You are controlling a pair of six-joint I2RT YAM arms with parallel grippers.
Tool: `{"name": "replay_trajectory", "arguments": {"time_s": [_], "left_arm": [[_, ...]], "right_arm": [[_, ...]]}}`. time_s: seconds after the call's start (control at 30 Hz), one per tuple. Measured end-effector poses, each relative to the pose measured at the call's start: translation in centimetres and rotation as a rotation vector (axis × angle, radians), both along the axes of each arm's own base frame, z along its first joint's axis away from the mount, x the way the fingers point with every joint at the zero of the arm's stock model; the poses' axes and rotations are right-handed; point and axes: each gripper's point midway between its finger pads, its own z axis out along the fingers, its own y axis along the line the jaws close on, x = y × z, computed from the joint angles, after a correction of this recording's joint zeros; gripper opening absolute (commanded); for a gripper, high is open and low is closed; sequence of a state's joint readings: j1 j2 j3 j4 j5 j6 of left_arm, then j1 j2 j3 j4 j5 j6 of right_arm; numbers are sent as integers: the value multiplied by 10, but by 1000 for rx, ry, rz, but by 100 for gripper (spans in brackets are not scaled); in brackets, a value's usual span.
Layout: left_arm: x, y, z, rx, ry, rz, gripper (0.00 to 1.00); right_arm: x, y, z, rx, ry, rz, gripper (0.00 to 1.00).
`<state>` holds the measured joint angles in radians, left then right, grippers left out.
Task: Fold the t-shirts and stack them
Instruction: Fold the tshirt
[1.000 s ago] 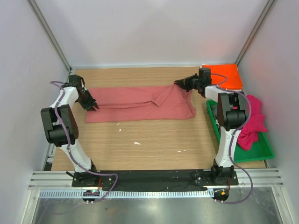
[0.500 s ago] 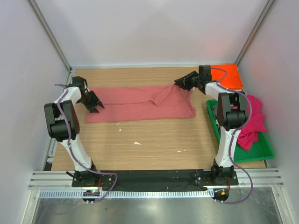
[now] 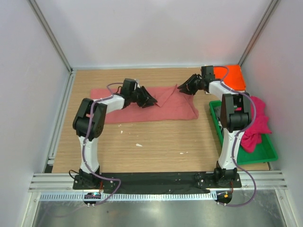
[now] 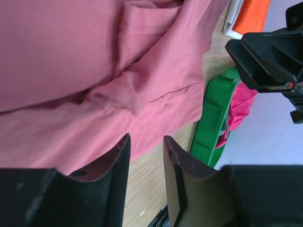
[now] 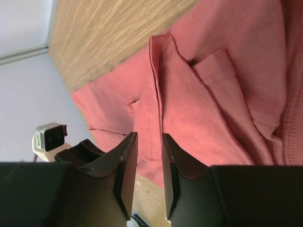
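Salmon-red t-shirt [image 3: 175, 106], partly folded, creased.

Desk [image 3: 156, 142]: light wood-grain top, walls on L, R and far sides. Salmon-red t-shirt [image 3: 173, 109] lies flat across the far half, long axis L–R, starting near the L edge and ending short of the R edge. Its R part is wider, w/ creases and a flap turned over approx. mid-desk. Orange t-shirt [image 3: 233, 75] lies folded flat in the far R corner, apart from the salmon one. Green tray [image 3: 258, 158] sits along the R edge, just nearward of the orange shirt, reaching toward the near R corner. A few white specks [image 3: 138, 144] dot the bare wood on the near side of the salmon shirt. Black base plate [image 3: 156, 179] spans the near edge.
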<state>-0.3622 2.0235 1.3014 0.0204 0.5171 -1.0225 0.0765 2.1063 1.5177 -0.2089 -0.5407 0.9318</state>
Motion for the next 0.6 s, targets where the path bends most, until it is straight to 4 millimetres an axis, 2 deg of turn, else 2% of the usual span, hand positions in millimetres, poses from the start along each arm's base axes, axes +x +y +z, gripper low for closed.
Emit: {"name": "replay_trajectory", "arguments": {"time_s": [0.1, 0.27, 0.47, 0.6], "left_arm": [[3, -25, -14, -34, 17, 11, 40], [8, -32, -34, 13, 39, 60, 44], [25, -43, -16, 17, -20, 87, 41], [23, -49, -18, 17, -12, 92, 40]], "right_arm": [[-1, -4, 0, -51, -16, 33, 35], [-2, -9, 2, -110, -33, 70, 37], [-3, -14, 0, -137, -37, 83, 37], [-3, -14, 0, -139, -38, 85, 37]]}}
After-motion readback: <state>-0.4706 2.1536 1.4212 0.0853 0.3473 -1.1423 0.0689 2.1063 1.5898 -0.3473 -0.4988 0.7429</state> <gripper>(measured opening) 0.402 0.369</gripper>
